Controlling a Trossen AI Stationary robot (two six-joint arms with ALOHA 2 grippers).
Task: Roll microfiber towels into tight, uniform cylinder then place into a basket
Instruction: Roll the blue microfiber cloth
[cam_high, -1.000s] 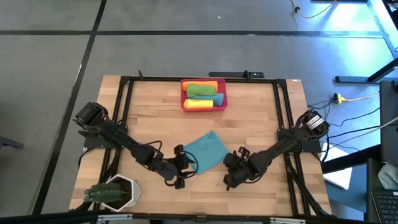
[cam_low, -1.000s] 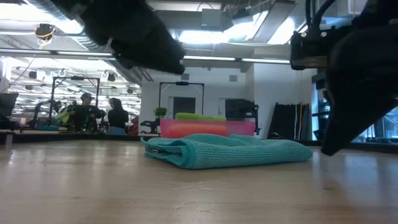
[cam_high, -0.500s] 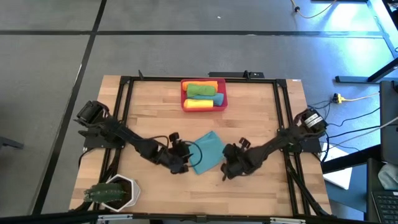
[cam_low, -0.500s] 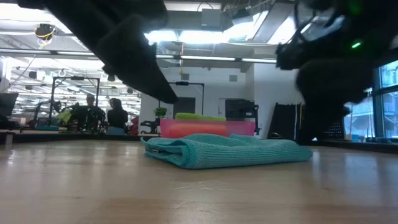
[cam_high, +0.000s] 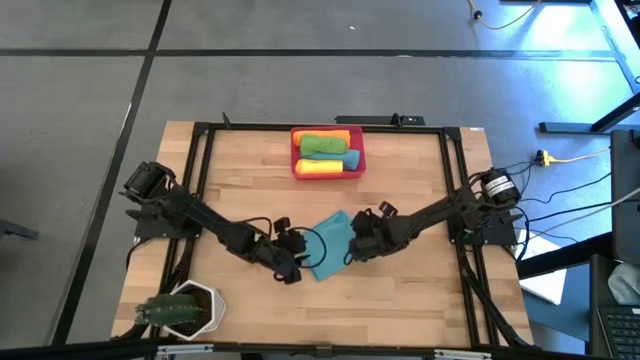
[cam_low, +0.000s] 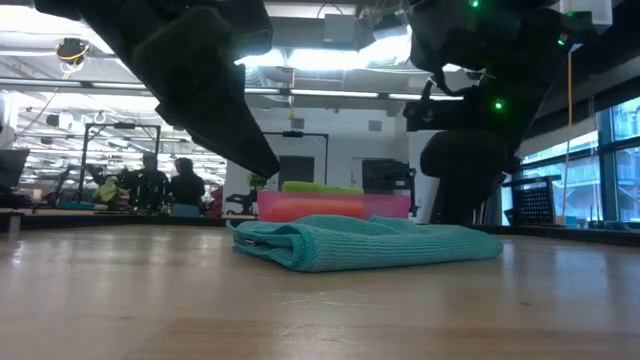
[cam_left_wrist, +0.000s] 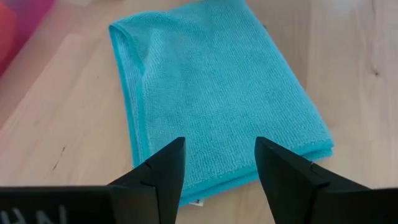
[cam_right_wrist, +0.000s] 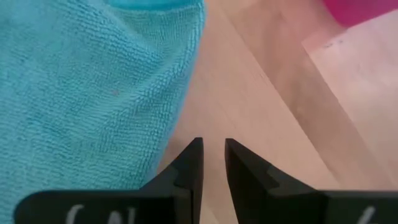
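I work in an open lab: exposed ceiling ducts (cam_low: 120, 60), other rigs (cam_low: 95, 150), people (cam_low: 165, 185) behind my wooden surface (cam_high: 400, 190)

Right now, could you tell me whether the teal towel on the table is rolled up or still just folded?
Folded, not rolled: the teal towel lies flat on the table in doubled layers, with stacked edges visible along one side.

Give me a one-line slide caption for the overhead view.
Both grippers, left and right, flank a folded teal towel; the red basket already holds rolled towels.
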